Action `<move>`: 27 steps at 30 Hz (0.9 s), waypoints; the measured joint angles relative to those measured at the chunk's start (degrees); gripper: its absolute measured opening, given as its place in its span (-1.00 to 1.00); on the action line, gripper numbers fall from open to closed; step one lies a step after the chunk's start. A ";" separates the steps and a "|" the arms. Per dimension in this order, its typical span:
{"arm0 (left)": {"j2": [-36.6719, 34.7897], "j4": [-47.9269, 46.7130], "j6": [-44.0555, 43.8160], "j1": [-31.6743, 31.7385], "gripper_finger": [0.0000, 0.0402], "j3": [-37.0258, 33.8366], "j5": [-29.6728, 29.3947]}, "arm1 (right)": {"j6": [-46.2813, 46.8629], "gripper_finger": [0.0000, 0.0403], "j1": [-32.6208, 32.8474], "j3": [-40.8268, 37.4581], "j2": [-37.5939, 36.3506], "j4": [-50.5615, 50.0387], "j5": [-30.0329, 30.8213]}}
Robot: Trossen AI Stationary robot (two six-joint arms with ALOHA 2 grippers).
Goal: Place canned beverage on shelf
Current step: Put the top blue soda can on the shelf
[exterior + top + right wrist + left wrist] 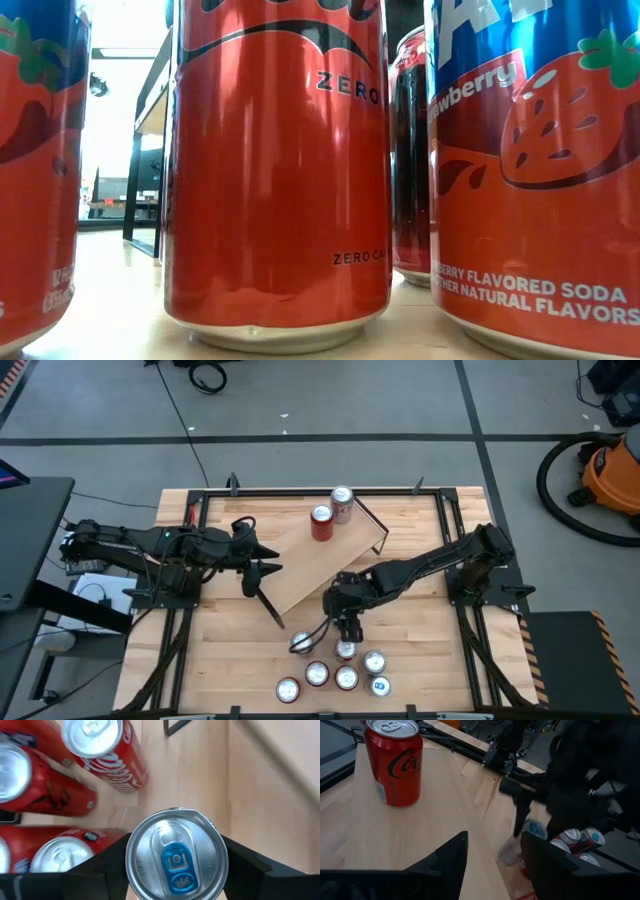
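The shelf point(300, 570), a light-wood board with black wire legs, lies slantwise mid-table. A red cola can point(321, 522) point(394, 762) and a second can point(342, 503) stand upright on its far end. Several more cans point(346, 678) stand in a cluster near the table's front edge. My right gripper point(345, 637) point(175, 870) points down over the cluster's far side, closed around a silver-topped can with a blue tab point(175, 860) point(345, 651). My left gripper point(262, 570) point(492, 865) hovers open over the shelf's left end, holding nothing. My right gripper comes at the blue-tab can from above, pointing steeply down, one finger point(107, 862) on each side of its upper wall point(131, 870). The can top hides the pads. The can hangs upright; it is off the table.
Red cola cans point(100, 750) and strawberry soda cans point(540, 170) crowd right beside the gripped can. A red Zero can point(275, 170) fills the low view. Black frame rails point(440, 520) border the tabletop. Bare wood lies between shelf and cluster.
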 joint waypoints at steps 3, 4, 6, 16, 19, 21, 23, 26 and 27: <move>0.00 0.02 -0.04 0.00 -0.03 0.00 0.53 | -1.64 0.26 -0.88 4.38 -0.89 -4.15 0.05; 0.02 0.12 -0.06 0.00 -0.03 0.00 1.59 | -2.43 0.27 -1.35 6.17 -1.09 -5.67 0.10; 0.69 0.79 -0.98 0.59 -0.03 0.00 4.08 | -3.62 0.28 -2.37 10.14 -1.24 -8.99 0.08; 5.35 3.23 -2.79 3.50 -0.03 0.02 12.37 | -11.83 0.28 -8.59 23.81 -1.35 -18.31 2.06; 6.24 4.80 -1.13 3.50 -0.03 0.04 12.44 | -14.20 0.28 -11.00 24.58 -1.27 -18.13 2.20; 6.76 4.45 -1.13 3.83 -0.03 0.02 12.49 | -15.21 0.28 -12.63 24.58 -1.27 -17.60 2.20; 6.97 4.39 -1.36 4.22 -0.03 0.02 12.50 | -16.38 0.28 -14.09 24.44 -1.23 -17.62 2.19; 6.93 4.51 -1.39 4.71 -0.03 0.02 12.40 | -18.33 0.28 -15.77 24.42 -1.22 -17.48 2.00; 6.93 4.48 -1.40 4.99 -0.03 0.02 12.29 | -19.00 0.28 -16.31 24.42 -1.22 -17.39 1.41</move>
